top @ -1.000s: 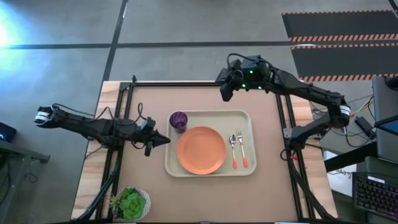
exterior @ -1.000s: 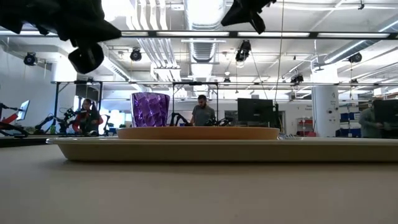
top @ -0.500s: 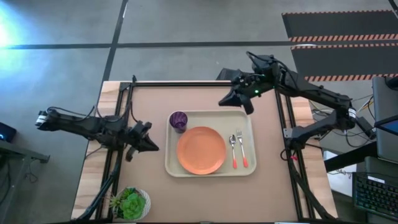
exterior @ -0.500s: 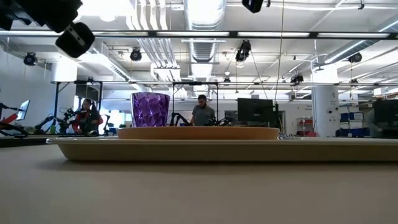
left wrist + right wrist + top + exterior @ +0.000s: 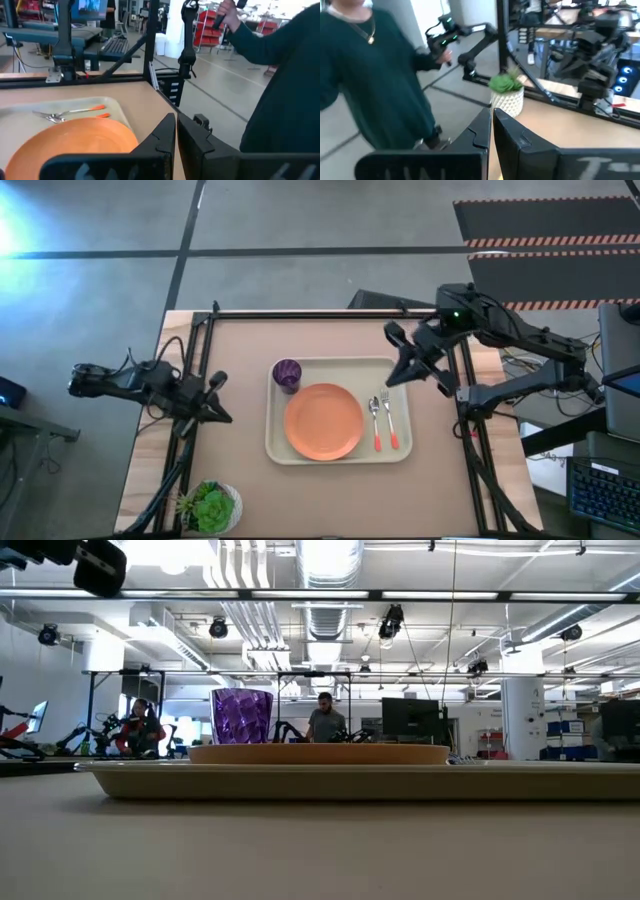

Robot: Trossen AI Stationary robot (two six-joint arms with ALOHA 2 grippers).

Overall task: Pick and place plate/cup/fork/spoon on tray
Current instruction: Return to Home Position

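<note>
- Centrally on the brown counter (image 5: 330,330) lies the cream tray (image 5: 338,456), and all four small items rest inside it: the orange plate (image 5: 323,421) in the middle, the purple cup (image 5: 287,373) upright in one far corner just beside the plate, and the spoon (image 5: 375,416) and fork (image 5: 387,414) lying side by side, handles pointing the same way, near the tray's right rim.
- No brand, label or readable writing shows on any item.
- Since half a second ago the left gripper (image 5: 217,398) has drawn farther outward to the counter's left edge, well apart from the tray; the right gripper (image 5: 402,358) has swung out toward the right rail, above the tray's far right corner. Tray contents are unchanged.
- From its wrist view the left gripper's fingers (image 5: 162,137) stand pressed together, holding nothing; the right gripper's fingers (image 5: 482,125) look likewise closed and empty.
- At counter height, the low view shows the cup (image 5: 241,716) standing taller than the plate (image 5: 320,753) on the tray (image 5: 350,780), with people in the room behind.
- Only the right wrist view shows the white pot with a green plant (image 5: 507,92) side-on, and a person in a dark green top beside the counter.
</note>
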